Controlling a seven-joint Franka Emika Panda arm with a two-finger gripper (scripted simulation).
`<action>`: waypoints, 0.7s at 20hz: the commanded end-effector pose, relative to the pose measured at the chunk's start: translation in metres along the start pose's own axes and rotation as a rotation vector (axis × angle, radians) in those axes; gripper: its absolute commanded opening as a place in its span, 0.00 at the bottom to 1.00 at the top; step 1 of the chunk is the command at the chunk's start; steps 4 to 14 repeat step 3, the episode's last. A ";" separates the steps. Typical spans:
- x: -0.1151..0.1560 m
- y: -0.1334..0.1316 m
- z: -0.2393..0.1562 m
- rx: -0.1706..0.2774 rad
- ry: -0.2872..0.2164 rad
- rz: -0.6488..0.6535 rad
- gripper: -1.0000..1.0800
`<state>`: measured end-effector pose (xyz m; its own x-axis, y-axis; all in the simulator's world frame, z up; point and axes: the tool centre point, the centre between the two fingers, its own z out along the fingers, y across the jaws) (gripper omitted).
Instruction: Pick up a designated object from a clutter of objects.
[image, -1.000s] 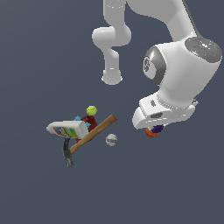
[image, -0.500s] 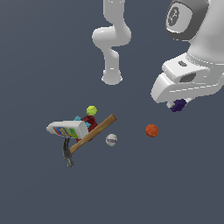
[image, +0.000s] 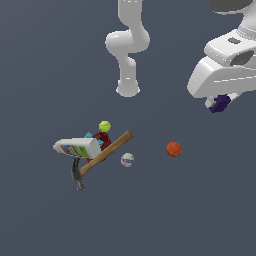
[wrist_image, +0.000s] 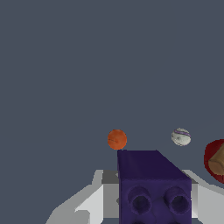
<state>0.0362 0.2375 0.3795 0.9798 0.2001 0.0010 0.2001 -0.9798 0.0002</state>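
Observation:
The dark purple cube-like block (image: 219, 103) hangs well above the floor at the exterior view's right, held under the white hand. My gripper (image: 218, 104) is shut on it. In the wrist view the purple block (wrist_image: 154, 183) fills the space between the grey fingers (wrist_image: 94, 205), its studs facing the camera. The rest of the clutter lies on the floor: an orange ball (image: 173, 149), a white ball (image: 127, 159), a wooden-handled hammer (image: 102, 155), a white bottle (image: 77, 147), a dark red item (image: 102, 140) and a yellow-green ball (image: 104, 126).
The arm's white base column (image: 128, 50) stands at the back, behind the pile. In the wrist view the orange ball (wrist_image: 117, 139), the white ball (wrist_image: 180, 137) and the dark red item (wrist_image: 215, 161) lie far below the hand.
The hand has risen and moved toward the exterior view's right, carrying the purple block up off the floor and away from the orange ball. The pile has not moved.

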 end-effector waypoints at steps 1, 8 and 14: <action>0.000 -0.002 -0.005 0.000 -0.001 0.001 0.00; 0.000 -0.003 -0.006 0.000 -0.001 0.001 0.00; 0.000 -0.003 -0.006 0.000 -0.001 0.001 0.00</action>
